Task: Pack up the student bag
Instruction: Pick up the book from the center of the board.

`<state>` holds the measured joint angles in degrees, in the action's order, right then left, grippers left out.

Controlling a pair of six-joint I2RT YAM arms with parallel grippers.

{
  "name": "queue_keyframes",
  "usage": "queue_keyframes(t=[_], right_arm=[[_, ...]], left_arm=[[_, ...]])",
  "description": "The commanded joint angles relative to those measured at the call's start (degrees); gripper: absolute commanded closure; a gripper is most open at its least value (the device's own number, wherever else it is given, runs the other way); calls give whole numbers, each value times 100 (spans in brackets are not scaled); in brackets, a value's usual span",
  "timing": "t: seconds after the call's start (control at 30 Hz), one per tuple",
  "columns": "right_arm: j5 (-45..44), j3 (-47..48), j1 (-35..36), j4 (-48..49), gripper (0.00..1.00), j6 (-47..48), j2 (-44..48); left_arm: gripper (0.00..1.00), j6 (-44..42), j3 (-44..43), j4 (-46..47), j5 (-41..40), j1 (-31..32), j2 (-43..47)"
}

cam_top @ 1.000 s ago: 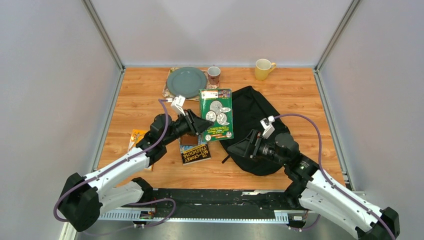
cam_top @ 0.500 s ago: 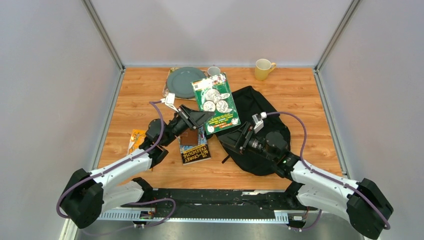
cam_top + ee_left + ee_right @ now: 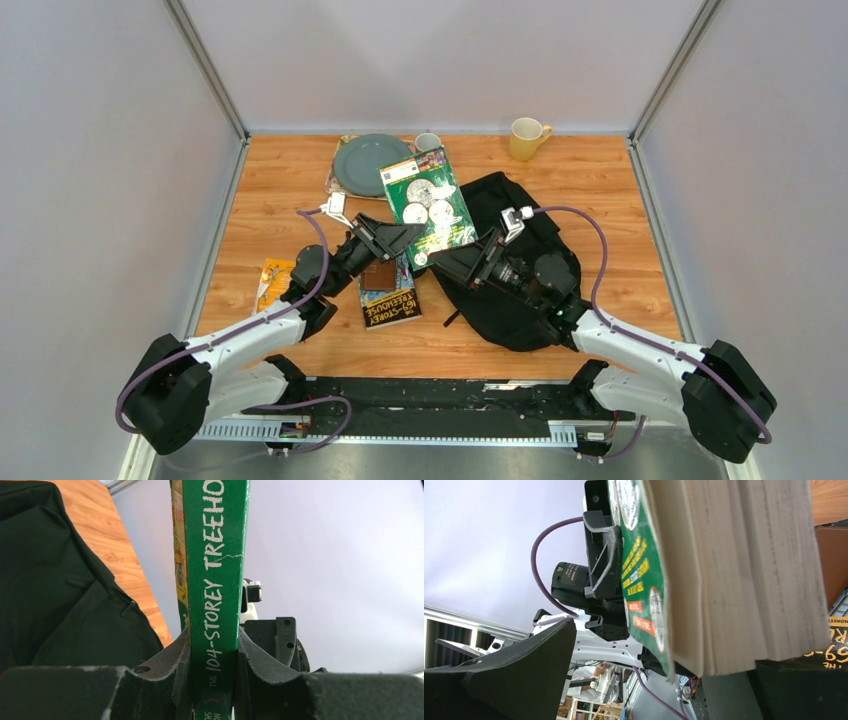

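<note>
My left gripper (image 3: 408,238) is shut on the left edge of a green book (image 3: 428,205) and holds it tilted above the table. In the left wrist view its green spine (image 3: 216,580) is clamped upright between the jaws of that gripper (image 3: 212,665). The student bag (image 3: 520,300), black and soft, lies on the table at the right, under the right arm; it also fills the left side of the left wrist view (image 3: 55,595). My right gripper (image 3: 447,262) is open at the book's near right corner. In its wrist view, the page block (image 3: 744,570) sits between the spread fingers (image 3: 514,675), against the right one.
A second book (image 3: 388,300) lies flat under the left gripper, and an orange booklet (image 3: 272,280) lies at the left. At the back stand a grey-green plate (image 3: 372,165), a brown mug (image 3: 428,142) and a yellow mug (image 3: 526,137). Walls enclose the table.
The left gripper has lifted and tilted the green book toward the back. The right arm has swung left over the bag up to the book's corner, its jaws spreading a little wider.
</note>
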<state>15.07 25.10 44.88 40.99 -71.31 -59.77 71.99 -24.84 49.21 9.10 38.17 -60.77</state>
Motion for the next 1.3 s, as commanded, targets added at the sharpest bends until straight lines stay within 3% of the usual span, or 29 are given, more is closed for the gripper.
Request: queue_keyframes(t=[0.0, 0.83, 1.17, 1.27], right_arm=[[-338, 126, -32, 199, 11, 188, 36], [-531, 346, -524, 1016, 11, -32, -413], [-540, 223, -524, 1129, 11, -67, -342], [-216, 346, -524, 1183, 17, -6, -378]], left_arm=[[100, 447, -118, 1256, 170, 32, -110], [100, 739, 260, 1969, 110, 50, -49], [100, 588, 252, 1776, 73, 59, 48], [100, 624, 313, 1794, 65, 59, -22]])
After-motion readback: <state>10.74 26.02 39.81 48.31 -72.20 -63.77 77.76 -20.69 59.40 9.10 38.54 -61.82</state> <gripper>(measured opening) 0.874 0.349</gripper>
